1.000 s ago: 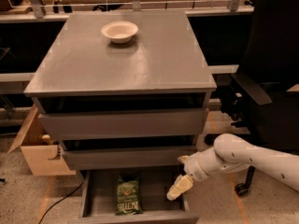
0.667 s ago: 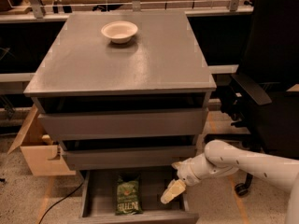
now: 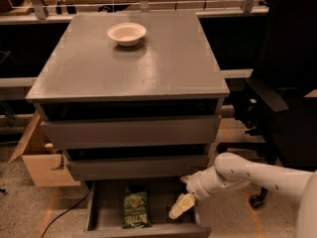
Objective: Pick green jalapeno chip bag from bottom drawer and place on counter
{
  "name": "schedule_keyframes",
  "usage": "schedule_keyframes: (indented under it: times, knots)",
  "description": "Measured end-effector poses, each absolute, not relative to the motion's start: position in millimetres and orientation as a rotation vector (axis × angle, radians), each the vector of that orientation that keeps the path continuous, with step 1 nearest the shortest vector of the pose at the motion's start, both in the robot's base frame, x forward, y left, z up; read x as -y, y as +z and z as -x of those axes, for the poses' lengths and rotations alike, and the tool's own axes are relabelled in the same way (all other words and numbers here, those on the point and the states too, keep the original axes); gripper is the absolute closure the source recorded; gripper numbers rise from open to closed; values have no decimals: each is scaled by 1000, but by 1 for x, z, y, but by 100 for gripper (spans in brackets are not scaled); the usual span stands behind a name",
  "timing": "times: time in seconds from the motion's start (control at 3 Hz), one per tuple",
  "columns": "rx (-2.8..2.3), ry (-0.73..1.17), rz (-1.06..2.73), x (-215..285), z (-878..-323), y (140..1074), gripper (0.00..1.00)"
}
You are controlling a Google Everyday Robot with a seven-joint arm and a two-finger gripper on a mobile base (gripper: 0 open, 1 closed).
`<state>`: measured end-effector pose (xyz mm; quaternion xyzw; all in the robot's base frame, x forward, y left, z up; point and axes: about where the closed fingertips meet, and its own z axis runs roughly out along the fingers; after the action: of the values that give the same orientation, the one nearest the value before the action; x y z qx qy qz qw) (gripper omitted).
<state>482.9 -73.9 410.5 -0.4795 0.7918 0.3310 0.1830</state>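
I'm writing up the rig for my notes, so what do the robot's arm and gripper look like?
The arm is smooth white, built of rounded tubular segments with a bulbous joint at the wrist; no cables or markings show. The gripper, over the open bottom drawer, is pale cream-yellow and tapered.

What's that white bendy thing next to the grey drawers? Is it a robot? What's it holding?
Yes, that white tube is a robot's arm. Its tip, the end effector, is its grabbing part, and it hangs over the open bottom drawer. One camera looks down at the cabinet from the front. A green jalapeno chip bag lies flat in that drawer, just beside the end effector, not picked up yet. On the grey counter sits a white bowl. A black chair stands beside the cabinet.
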Motion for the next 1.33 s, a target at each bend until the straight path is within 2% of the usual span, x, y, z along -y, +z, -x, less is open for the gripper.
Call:
schedule_keyframes:
  times: [0.67, 1.33]
  knots:
    - [-2259, 1015, 1262, 64, -484, 322, 0]
    - [-2154, 1064, 1211, 37, -507, 251, 0]
